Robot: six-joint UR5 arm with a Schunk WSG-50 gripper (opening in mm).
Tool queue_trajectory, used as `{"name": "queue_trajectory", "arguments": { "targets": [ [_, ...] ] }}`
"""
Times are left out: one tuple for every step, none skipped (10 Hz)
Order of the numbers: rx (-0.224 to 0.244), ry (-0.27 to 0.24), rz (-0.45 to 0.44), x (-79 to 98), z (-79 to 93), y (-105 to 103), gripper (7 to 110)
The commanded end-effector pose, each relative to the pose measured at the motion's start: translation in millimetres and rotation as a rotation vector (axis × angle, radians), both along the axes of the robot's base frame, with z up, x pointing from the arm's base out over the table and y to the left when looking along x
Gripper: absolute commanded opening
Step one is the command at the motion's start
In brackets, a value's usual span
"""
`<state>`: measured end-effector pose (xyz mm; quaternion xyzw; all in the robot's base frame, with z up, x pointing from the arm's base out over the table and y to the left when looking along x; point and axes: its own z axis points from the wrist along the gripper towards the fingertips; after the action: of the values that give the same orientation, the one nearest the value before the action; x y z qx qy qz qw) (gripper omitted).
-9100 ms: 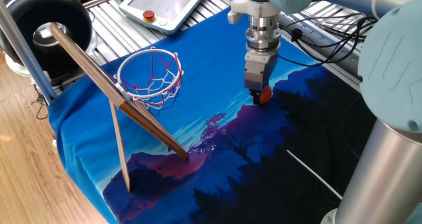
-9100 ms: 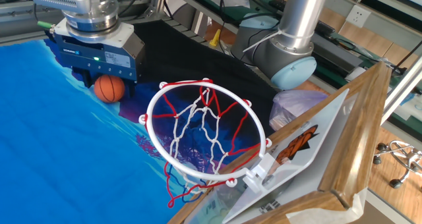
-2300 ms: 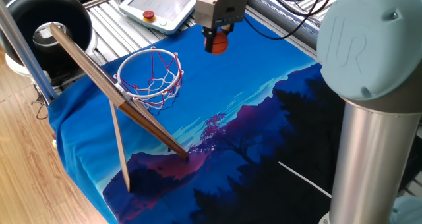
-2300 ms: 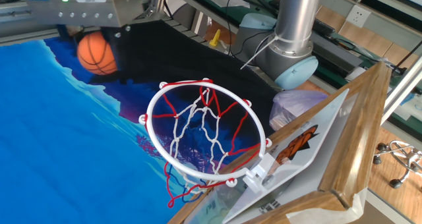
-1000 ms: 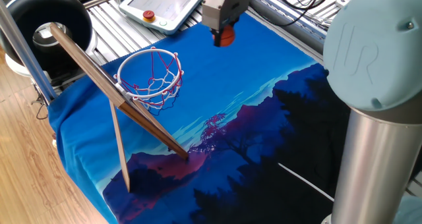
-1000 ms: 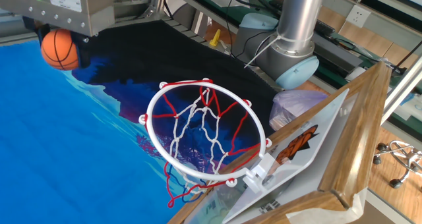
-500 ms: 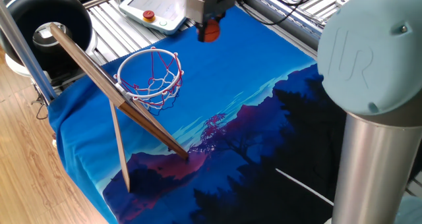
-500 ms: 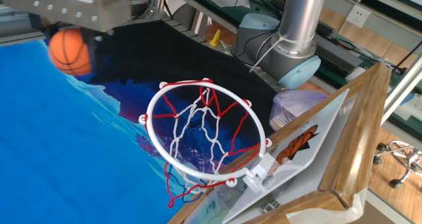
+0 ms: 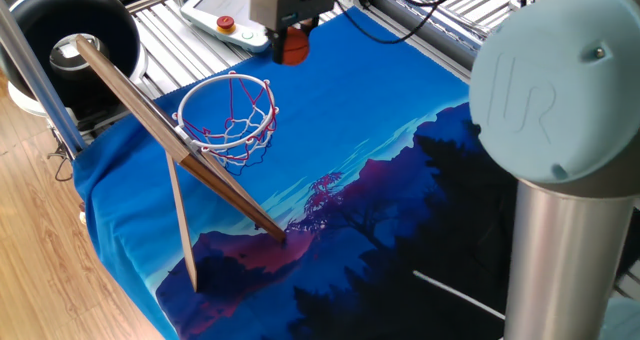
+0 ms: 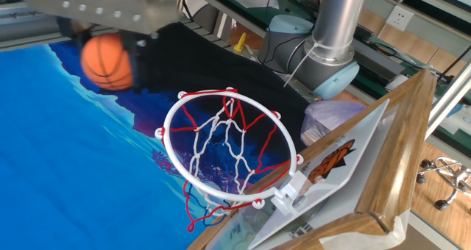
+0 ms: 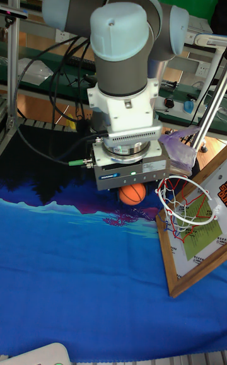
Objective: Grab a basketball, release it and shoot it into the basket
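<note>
The basketball is a small orange ball with dark seams, held in the air above the blue cloth. My gripper is shut on it from above. The basket, a white ring with a red-and-white net, hangs from a tilted wooden backboard. Ball and gripper are up and to the right of the ring, outside it. In the other fixed view the basketball hangs left of the basket. In the tall view the basketball peeks out under the gripper, left of the basket.
A large black round tub stands behind the backboard at the far left. A white pendant with a red button lies at the back. The robot's grey column fills the right side. A stick leg props the backboard.
Over the last second the gripper has carried the basketball leftward, closer to the hoop. It stays shut on the ball. The basket has not moved.
</note>
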<state>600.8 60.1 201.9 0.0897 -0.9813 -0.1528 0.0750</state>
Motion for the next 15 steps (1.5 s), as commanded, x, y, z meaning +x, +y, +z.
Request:
{"name": "queue_trajectory", "arguments": {
  "targets": [
    [0.055,0.067,-0.013,-12.6,11.8,20,7],
    [0.068,0.081,-0.027,-13.8,13.7,24,7],
    [0.084,0.106,-0.044,-16.1,16.3,30,7],
    [0.091,0.141,-0.067,-18.4,18.1,33,7],
    [0.113,0.163,-0.091,-18.3,21.2,39,7],
    [0.137,0.173,-0.109,-17.0,24.8,45,7],
    [0.160,0.182,-0.129,-16.2,29.2,50,7],
    [0.174,0.183,-0.144,-14.2,31.4,51,7],
    [0.150,0.169,-0.137,-12.1,27.7,43,7],
    [0.125,0.160,-0.125,-11.9,24.6,36,7],
    [0.080,0.142,-0.104,-11.4,19.0,23,7],
    [0.043,0.118,-0.084,-9.0,13.4,8,7],
    [0.003,0.092,-0.065,-6.0,9.1,-7,7],
    [-0.038,0.060,-0.040,-2.6,3.8,-23,7],
    [-0.082,0.043,-0.016,-1.5,-0.3,-37,7]
  ]
}}
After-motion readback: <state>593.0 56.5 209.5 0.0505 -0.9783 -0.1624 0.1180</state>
